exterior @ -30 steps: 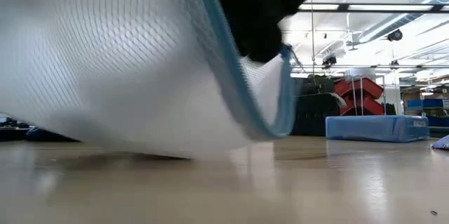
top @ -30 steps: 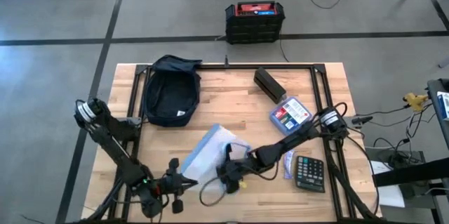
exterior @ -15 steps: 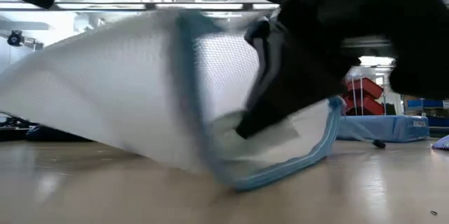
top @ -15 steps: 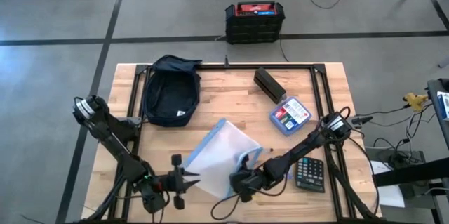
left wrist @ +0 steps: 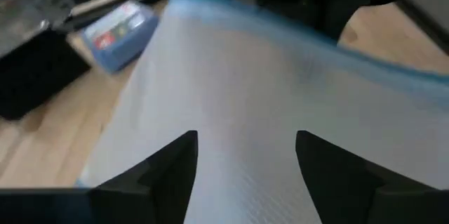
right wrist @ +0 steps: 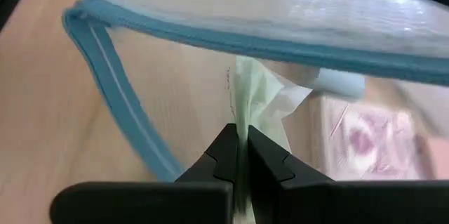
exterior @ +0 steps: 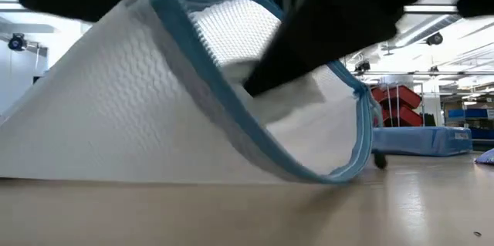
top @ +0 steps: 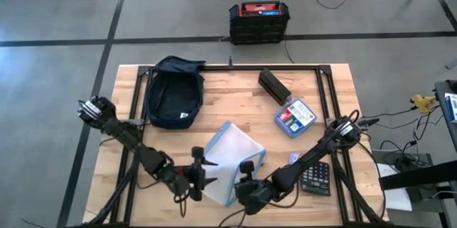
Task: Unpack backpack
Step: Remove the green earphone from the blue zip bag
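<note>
The dark navy backpack [top: 173,93] lies flat at the table's far left, and no gripper touches it. A white mesh pouch [top: 232,158] with a blue zip edge [right wrist: 231,38] lies near the front middle of the table. It fills the low view [exterior: 147,123]. My left gripper [top: 200,174] stands open at the pouch's near left side, its two fingers wide apart before the mesh [left wrist: 245,90]. My right gripper [top: 246,174] is at the pouch's near right side, at its open mouth, shut on a thin pale green sheet [right wrist: 263,94]. My left gripper is open against the pouch's near left side; I cannot tell whether a finger touches the mesh. My right gripper pinches the pale green sheet's near edge [right wrist: 242,122] between its two fingertips [right wrist: 226,147], coming low from the table's near right. The sheet runs on under the blue zip edge into the pouch.
On the right half lie a black box [top: 274,85], a small blue box with a red label [top: 295,116], a calculator [top: 315,176] and a small purple thing [top: 293,158]. A pink item [right wrist: 358,140] shows beside the sheet. A black crate with a red top [top: 259,22] stands on the floor beyond the table.
My left gripper has opened, let go of the pouch's near left corner and moved right and slightly toward the far edge, along the pouch. My right gripper has stayed shut and gone toward the near edge and right. The pouch has slid a little toward the near edge and right.
</note>
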Robot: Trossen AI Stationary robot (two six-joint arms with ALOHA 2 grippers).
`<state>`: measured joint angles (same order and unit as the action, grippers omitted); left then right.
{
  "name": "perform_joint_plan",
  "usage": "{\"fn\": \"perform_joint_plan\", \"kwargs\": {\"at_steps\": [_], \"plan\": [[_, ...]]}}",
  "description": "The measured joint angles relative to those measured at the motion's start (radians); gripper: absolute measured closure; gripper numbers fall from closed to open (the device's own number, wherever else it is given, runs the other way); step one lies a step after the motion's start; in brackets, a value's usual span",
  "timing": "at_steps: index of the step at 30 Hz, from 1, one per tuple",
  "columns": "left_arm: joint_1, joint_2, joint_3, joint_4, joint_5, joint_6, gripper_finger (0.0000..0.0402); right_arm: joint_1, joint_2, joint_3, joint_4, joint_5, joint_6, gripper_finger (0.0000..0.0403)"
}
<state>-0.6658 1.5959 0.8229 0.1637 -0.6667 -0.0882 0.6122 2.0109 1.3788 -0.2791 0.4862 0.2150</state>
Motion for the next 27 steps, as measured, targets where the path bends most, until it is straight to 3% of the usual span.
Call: {"fn": "perform_joint_plan", "kwargs": {"at_steps": [5,12,23,27], "plan": [[0.125,0.000,0.001,0.082,0.343,0.095,0.0167,0.012,0.001,0.003,-0.003,-0.007,-0.008,0.0403],[0.271,-0.005,0.001,0.094,0.589,0.173,0.0167,0.008,0.000,0.004,-0.008,0.033,-0.025,0.0403],[0.337,-0.024,0.004,0.103,0.637,0.232,0.0140,-0.010,0.000,0.004,0.009,0.059,-0.167,0.0403],[0.366,-0.035,0.042,0.036,0.719,0.234,0.0139,-0.017,0.000,0.004,0.019,0.056,-0.255,0.0403]]}}
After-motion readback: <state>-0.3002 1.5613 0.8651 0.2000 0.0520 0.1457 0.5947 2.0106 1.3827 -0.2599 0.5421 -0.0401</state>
